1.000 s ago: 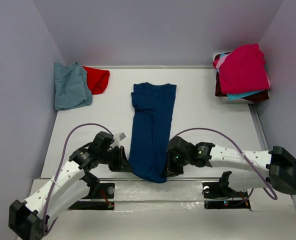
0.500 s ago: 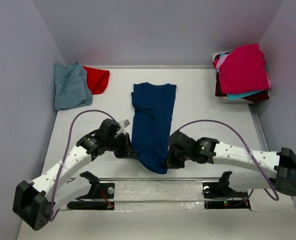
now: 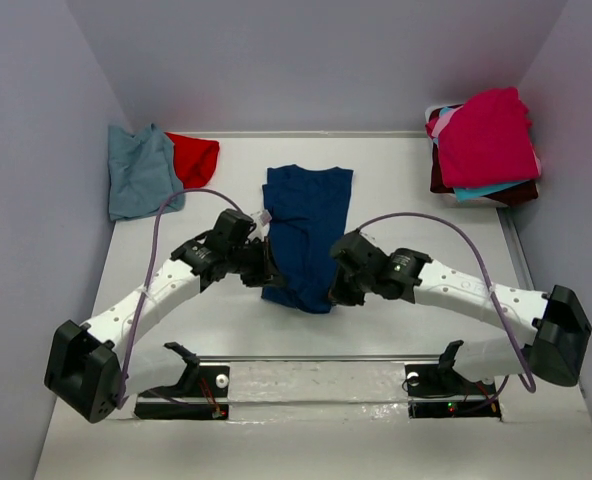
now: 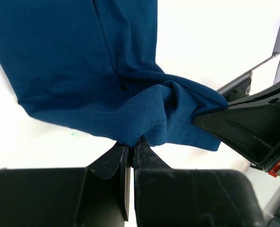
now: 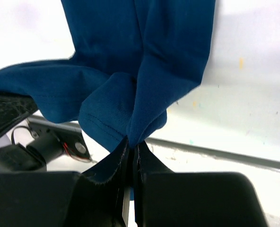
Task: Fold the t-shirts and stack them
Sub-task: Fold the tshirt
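A navy t-shirt [image 3: 306, 225], folded into a long strip, lies in the middle of the table, its near end lifted. My left gripper [image 3: 267, 275] is shut on the near left corner of the navy t-shirt [image 4: 83, 61]. My right gripper [image 3: 334, 296] is shut on the near right corner of the navy t-shirt [image 5: 149, 66]. A dusty blue-grey t-shirt [image 3: 140, 172] and a red one [image 3: 196, 158] lie at the far left. A pile with a magenta t-shirt [image 3: 487, 135] on top sits at the far right; turquoise and maroon edges show beneath it.
The table's front metal rail [image 3: 316, 370] runs between the arm bases. Walls close in on the left, back and right. My right gripper's body shows in the left wrist view [image 4: 253, 127].
Both grippers have carried the shirt's near end away from the front edge towards the far side, so the visible strip is shorter and its near end is lifted.
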### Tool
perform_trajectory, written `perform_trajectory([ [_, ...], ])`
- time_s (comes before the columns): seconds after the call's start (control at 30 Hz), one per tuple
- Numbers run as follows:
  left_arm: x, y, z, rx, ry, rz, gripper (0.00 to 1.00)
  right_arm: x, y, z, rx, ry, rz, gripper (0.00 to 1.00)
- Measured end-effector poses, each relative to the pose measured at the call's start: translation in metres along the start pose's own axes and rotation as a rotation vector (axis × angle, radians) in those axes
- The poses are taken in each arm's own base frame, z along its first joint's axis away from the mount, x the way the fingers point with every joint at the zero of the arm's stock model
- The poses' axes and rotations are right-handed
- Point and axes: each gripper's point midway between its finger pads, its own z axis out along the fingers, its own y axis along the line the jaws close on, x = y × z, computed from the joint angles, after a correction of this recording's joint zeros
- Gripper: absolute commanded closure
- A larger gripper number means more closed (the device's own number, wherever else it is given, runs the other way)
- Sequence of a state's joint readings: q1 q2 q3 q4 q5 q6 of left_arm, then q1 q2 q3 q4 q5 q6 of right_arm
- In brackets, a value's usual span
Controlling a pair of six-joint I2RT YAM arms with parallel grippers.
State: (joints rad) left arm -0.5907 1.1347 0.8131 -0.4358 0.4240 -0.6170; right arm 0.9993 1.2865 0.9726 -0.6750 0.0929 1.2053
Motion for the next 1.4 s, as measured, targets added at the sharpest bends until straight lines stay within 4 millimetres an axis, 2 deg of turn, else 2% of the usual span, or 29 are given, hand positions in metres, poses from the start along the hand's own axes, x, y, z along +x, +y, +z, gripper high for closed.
perform_trajectory([
  [0.23, -0.028, 0.012, 0.008, -0.039, -0.041, -0.023, 0.94, -0.037, 0.002, 0.005, 0.018, -0.059, -0.008, 0.93],
  [0.5, -0.076, 0.021, 0.01, -0.083, -0.108, -0.027, 0.94, -0.076, 0.01, 0.006, 0.018, -0.119, -0.025, 0.93],
  [0.63, -0.096, 0.027, 0.014, -0.104, -0.132, -0.028, 0.94, -0.089, 0.009, 0.019, 0.041, -0.124, -0.038, 0.93],
  [0.93, -0.111, 0.048, 0.033, -0.161, -0.111, -0.05, 0.94, -0.11, 0.008, 0.047, 0.069, -0.11, -0.05, 0.93],
  [1.23, -0.121, 0.066, 0.055, -0.201, -0.083, -0.071, 0.94, -0.138, 0.01, 0.059, 0.067, -0.124, -0.039, 0.93],
  [1.4, -0.136, 0.069, 0.064, -0.207, -0.086, -0.072, 0.94, -0.153, 0.008, 0.063, 0.065, -0.13, -0.028, 0.93],
])
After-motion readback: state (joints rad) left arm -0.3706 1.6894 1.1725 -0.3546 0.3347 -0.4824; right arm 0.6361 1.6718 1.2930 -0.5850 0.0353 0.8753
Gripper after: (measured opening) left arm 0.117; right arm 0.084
